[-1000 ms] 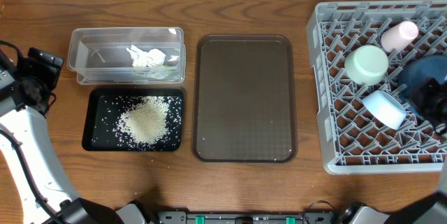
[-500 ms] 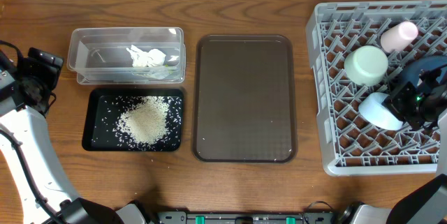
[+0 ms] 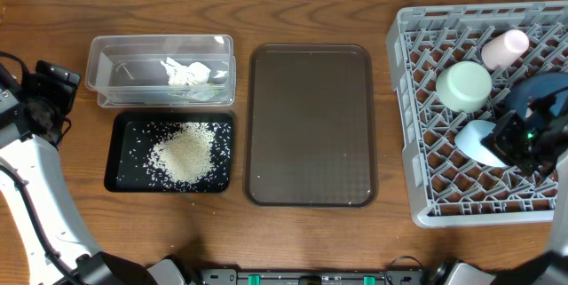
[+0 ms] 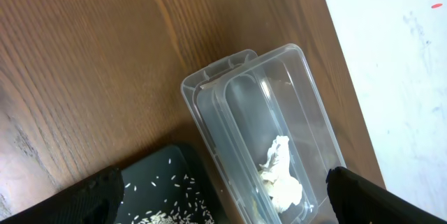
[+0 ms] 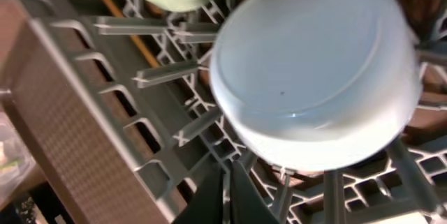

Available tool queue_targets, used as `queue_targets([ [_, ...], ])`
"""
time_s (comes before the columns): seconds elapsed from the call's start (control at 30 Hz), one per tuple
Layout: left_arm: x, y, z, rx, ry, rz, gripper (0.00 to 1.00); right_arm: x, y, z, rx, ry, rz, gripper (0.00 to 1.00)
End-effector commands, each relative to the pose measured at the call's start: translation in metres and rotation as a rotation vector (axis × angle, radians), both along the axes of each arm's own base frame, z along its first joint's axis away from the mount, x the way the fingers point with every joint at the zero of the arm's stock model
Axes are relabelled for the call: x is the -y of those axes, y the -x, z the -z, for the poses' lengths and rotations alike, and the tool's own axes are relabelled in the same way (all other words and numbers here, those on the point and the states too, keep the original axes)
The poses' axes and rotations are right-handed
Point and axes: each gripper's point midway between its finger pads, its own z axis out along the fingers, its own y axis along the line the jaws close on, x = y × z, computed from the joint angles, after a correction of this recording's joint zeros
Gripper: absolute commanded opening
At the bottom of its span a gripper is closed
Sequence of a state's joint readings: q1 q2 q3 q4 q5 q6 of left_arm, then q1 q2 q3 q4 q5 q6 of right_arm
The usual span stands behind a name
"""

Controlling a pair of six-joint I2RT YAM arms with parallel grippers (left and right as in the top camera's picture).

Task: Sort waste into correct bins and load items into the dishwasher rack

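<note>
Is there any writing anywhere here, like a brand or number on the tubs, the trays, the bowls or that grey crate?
None: no word, label, brand or number can be read in any view.
The clear tub, black tray, brown tray, grey rack and light-blue bowl all show plain surfaces.

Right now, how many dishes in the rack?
4 in the rack: pale-pink cup at the far edge, mint-green bowl just in front of it, light-blue bowl mid-rack, dark-blue bowl at the right side, partly hidden by the right arm. The arm could hide more.
</note>
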State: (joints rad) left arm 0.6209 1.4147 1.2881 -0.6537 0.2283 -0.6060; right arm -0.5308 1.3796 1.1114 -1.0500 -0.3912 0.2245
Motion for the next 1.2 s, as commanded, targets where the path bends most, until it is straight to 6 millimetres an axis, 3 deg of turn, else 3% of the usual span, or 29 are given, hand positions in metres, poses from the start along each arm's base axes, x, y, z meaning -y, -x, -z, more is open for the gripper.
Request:
queue_targets([
  [0.0,-0.003,0.002,0.002,-0.010,-0.004,-0.012,0.95,0.002,0.002,-0.010,0.028,0.049,-0.010,0.11],
  [0.07,-0.003,0.002,0.002,-0.010,-0.004,-0.012,0.95,0.010,0.005,-0.007,0.004,0.098,0.006,0.29],
  [0.13,-0.003,0.002,0.002,-0.010,-0.004,-0.012,0.95,0.017,0.006,-0.004,-0.013,0.129,0.015,0.61],
  [0.17,-0.003,0.002,0.002,-0.010,-0.004,-0.012,0.95,0.018,0.006,-0.003,-0.018,0.133,0.017,0.70],
  [0.2,-0.003,0.002,0.002,-0.010,-0.004,-0.012,0.95,0.018,0.007,-0.002,-0.025,0.129,0.021,0.73],
  [0.5,-0.003,0.002,0.002,-0.010,-0.004,-0.012,0.95,0.022,0.017,0.002,-0.090,0.099,0.156,0.79],
  [0.53,-0.003,0.002,0.002,-0.010,-0.004,-0.012,0.95,0.020,0.020,0.003,-0.107,0.088,0.162,0.82],
  [0.57,-0.003,0.002,0.002,-0.010,-0.004,-0.012,0.95,0.017,0.025,0.004,-0.131,0.074,0.172,0.95],
  [0.6,-0.003,0.002,0.002,-0.010,-0.004,-0.012,0.95,0.013,0.031,0.006,-0.157,0.058,0.181,0.99],
  [0.7,-0.003,0.002,0.002,-0.010,-0.004,-0.012,0.95,0.011,0.043,0.010,-0.217,0.052,0.209,0.99],
  [0.8,-0.003,0.002,0.002,-0.010,-0.004,-0.012,0.95,0.024,0.052,0.018,-0.270,0.099,0.325,0.99],
  [1.07,-0.003,0.002,0.002,-0.010,-0.004,-0.012,0.95,0.024,0.049,0.041,-0.276,0.025,0.541,0.99],
  [1.17,-0.003,0.002,0.002,-0.010,-0.004,-0.012,0.95,0.017,0.037,0.047,-0.224,-0.036,0.545,0.99],
])
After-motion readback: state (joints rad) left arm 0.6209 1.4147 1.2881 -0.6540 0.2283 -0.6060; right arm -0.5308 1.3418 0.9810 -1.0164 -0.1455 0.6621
